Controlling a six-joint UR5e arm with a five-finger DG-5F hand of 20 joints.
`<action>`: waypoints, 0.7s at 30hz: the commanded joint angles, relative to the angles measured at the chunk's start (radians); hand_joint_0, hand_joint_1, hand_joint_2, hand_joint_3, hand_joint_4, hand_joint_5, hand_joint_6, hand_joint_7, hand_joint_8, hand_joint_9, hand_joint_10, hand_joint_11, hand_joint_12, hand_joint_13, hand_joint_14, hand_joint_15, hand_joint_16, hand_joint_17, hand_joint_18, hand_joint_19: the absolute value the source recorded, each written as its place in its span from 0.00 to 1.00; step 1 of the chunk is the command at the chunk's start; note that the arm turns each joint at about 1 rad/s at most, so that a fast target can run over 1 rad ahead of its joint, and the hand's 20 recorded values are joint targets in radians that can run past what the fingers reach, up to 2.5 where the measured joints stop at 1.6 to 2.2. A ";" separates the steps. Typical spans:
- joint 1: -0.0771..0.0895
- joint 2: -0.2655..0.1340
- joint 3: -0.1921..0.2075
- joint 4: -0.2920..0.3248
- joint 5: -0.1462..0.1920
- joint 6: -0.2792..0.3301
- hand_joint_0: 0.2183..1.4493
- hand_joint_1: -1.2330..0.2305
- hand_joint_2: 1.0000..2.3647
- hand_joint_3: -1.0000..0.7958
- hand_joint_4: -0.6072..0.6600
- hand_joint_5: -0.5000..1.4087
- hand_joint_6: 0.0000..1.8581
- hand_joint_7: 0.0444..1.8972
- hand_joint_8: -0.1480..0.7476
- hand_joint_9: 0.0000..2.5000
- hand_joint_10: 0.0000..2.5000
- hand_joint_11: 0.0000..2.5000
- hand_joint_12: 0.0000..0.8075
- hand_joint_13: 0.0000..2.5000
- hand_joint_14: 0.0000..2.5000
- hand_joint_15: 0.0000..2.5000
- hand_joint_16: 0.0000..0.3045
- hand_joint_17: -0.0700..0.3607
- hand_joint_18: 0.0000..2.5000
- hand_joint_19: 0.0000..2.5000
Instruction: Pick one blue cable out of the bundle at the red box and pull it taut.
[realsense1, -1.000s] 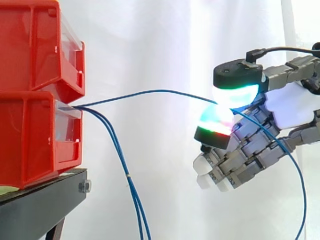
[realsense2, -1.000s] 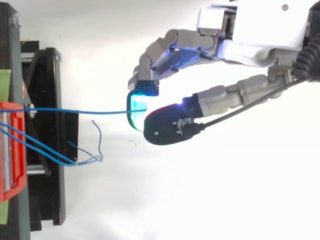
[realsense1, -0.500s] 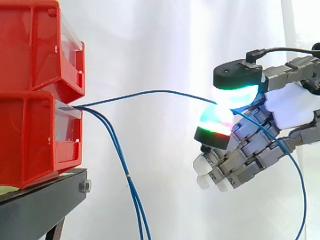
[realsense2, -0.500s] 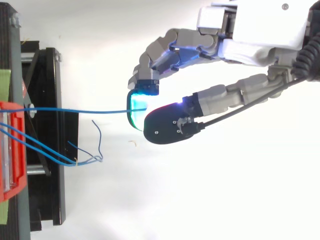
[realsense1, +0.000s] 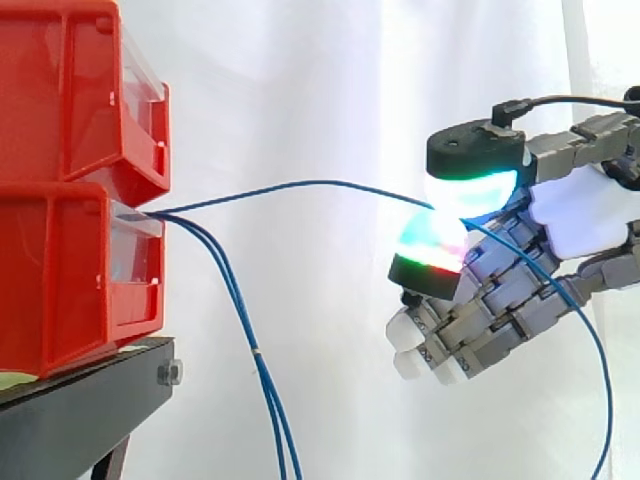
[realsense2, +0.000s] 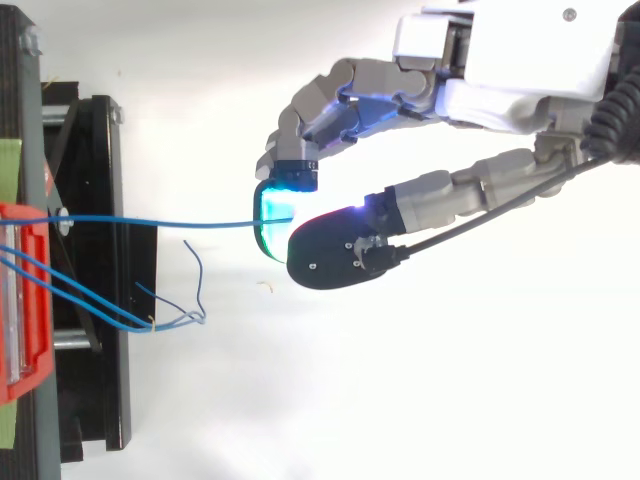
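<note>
One blue cable (realsense1: 300, 184) (realsense2: 160, 222) runs from the lower red bin (realsense1: 70, 275) in a shallow arc across to my hand (realsense1: 585, 215) (realsense2: 520, 70). The hand is shut on it: the cable is pinched between two glowing fingertips (realsense1: 470, 190), one above and one below. Behind the pinch the cable's free end hangs down in a loop at the right. Two more blue cables (realsense1: 245, 330) leave the same bin and droop downward. From above they trail off to loose ends (realsense2: 190, 315) beside the stand.
Two red bins are stacked on a black stand (realsense1: 90, 420) (realsense2: 95, 270) at the left. The upper red bin (realsense1: 80, 100) juts out over the lower one. A white curtain (realsense1: 330, 90) hangs behind everything.
</note>
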 joint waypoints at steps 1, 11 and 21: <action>-0.001 0.001 0.000 0.000 0.000 0.000 0.34 0.29 0.01 0.55 0.54 0.17 0.50 0.52 0.51 0.18 0.00 0.08 0.45 0.12 0.00 0.05 0.21 0.49 0.08 0.02; 0.000 -0.001 0.000 0.000 0.000 0.000 0.34 0.30 0.01 0.55 0.54 0.17 0.49 0.54 0.51 0.18 0.00 0.07 0.45 0.12 0.00 0.05 0.20 0.49 0.08 0.02; -0.001 0.001 0.000 0.000 0.000 0.000 0.34 0.30 0.01 0.55 0.54 0.17 0.49 0.53 0.51 0.18 0.00 0.07 0.45 0.12 0.00 0.05 0.20 0.49 0.08 0.02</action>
